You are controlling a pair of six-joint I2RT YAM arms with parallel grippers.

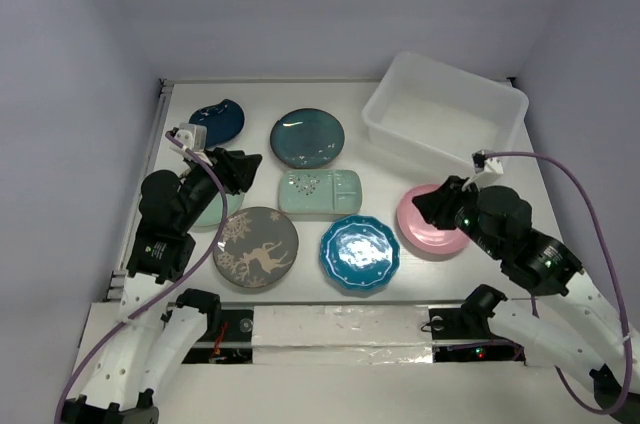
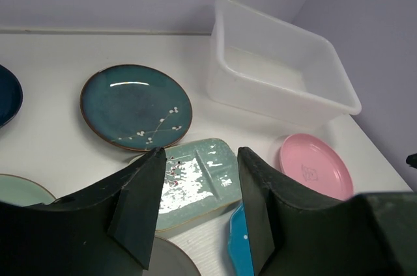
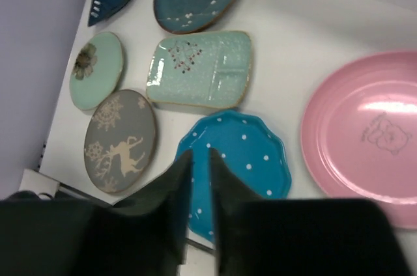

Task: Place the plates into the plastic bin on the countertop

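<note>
Seven plates lie on the white countertop (image 1: 385, 176): navy leaf dish (image 1: 218, 121), dark teal plate (image 1: 307, 137), mint tray (image 1: 321, 192), grey deer plate (image 1: 255, 247), scalloped blue plate (image 1: 359, 253), pink plate (image 1: 432, 229) and a pale green plate (image 1: 212, 212) partly under my left arm. The translucent plastic bin (image 1: 400, 134) stands empty at the back right. My left gripper (image 1: 242, 168) is open and empty, high above the table, left of the mint tray (image 2: 195, 181). My right gripper (image 1: 430, 206) is almost shut and empty, raised over the pink plate (image 3: 365, 139).
Grey walls close in the left, back and right sides. A taped white strip (image 1: 340, 329) runs along the front edge by the arm bases. The plates lie close together, with narrow bare gaps between them. The bin's near wall (image 2: 273, 97) stands right behind the pink plate (image 2: 316, 165).
</note>
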